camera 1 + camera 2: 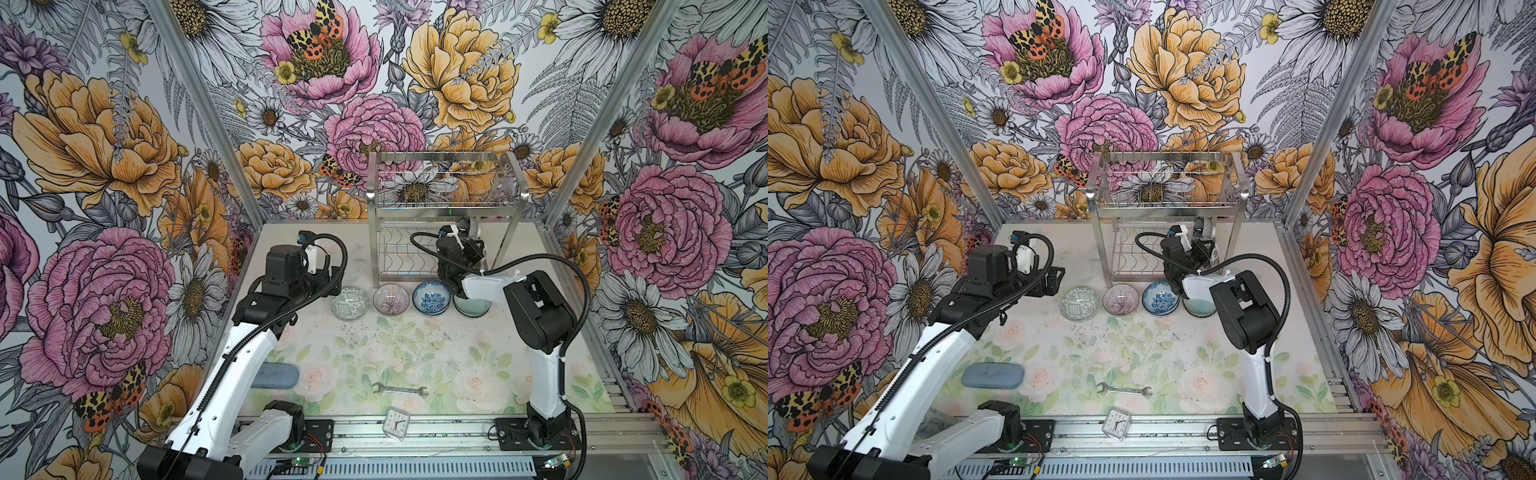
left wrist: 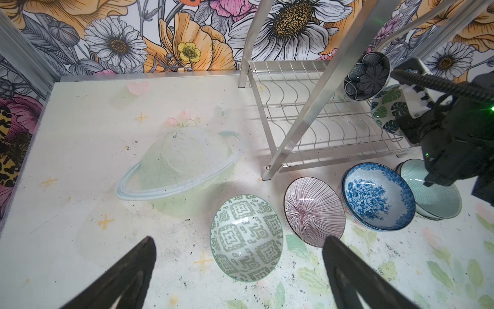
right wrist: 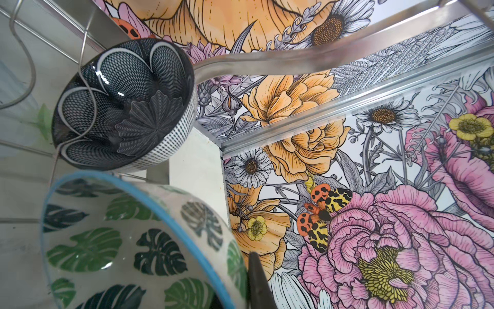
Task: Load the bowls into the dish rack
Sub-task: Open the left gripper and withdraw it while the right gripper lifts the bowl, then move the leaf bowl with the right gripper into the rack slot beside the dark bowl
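The steel dish rack (image 1: pixel 376 249) (image 1: pixel 1096 232) stands at the back of the table. My right gripper (image 1: pixel 476 245) (image 3: pixel 240 264) reaches into its lower tier, shut on the wall of a green-leaf bowl (image 3: pixel 120 240) (image 2: pixel 386 109). A dark grey-blue bowl (image 3: pixel 125 104) (image 2: pixel 366 76) stands on edge in the slots behind it. In front of the rack sit a green-patterned bowl (image 1: pixel 350 304) (image 2: pixel 247 238), a striped bowl (image 1: pixel 391 299), a blue floral bowl (image 1: pixel 431 297) and a celadon bowl (image 1: pixel 473 307), partly hidden by the right arm. My left gripper (image 1: pixel 328 276) (image 2: pixel 239 240) hangs open above the green-patterned bowl.
A wrench (image 1: pixel 400 390) lies near the front, a small clock (image 1: pixel 397 422) rests on the front rail, and a blue-grey case (image 1: pixel 276 376) sits at the front left. Floral walls close in the table on three sides.
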Controlling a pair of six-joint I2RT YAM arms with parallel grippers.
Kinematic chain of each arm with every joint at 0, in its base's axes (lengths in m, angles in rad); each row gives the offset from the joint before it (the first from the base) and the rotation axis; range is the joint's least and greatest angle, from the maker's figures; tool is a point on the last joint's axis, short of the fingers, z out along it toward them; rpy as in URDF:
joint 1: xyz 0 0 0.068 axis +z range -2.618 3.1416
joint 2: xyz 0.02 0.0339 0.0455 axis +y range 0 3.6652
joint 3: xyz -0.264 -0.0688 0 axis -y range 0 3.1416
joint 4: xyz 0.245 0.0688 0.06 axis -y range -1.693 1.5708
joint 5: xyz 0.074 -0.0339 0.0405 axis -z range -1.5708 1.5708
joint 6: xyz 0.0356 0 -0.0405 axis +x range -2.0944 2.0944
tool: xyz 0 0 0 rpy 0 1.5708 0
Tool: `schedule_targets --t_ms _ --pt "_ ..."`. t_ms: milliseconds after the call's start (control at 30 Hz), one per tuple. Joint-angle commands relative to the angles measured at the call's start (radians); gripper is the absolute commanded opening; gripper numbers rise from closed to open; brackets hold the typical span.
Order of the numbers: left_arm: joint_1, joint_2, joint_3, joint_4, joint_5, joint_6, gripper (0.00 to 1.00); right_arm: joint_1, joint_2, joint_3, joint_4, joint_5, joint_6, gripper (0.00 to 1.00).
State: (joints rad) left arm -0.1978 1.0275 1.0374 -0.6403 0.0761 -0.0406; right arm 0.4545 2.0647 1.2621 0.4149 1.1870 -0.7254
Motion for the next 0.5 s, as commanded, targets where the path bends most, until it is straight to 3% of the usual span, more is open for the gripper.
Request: schedule_targets --t_ms 0,467 --pt "0.010 -0.014 -0.011 0.002 0.022 0.014 0.99 -0.012 0.032 0.044 0.083 0.030 -0.036 0.00" --pt "0.011 -0.013 -0.011 0.002 0.027 0.012 0.99 -0.030 0.070 0.047 0.151 0.046 -0.105 0.00"
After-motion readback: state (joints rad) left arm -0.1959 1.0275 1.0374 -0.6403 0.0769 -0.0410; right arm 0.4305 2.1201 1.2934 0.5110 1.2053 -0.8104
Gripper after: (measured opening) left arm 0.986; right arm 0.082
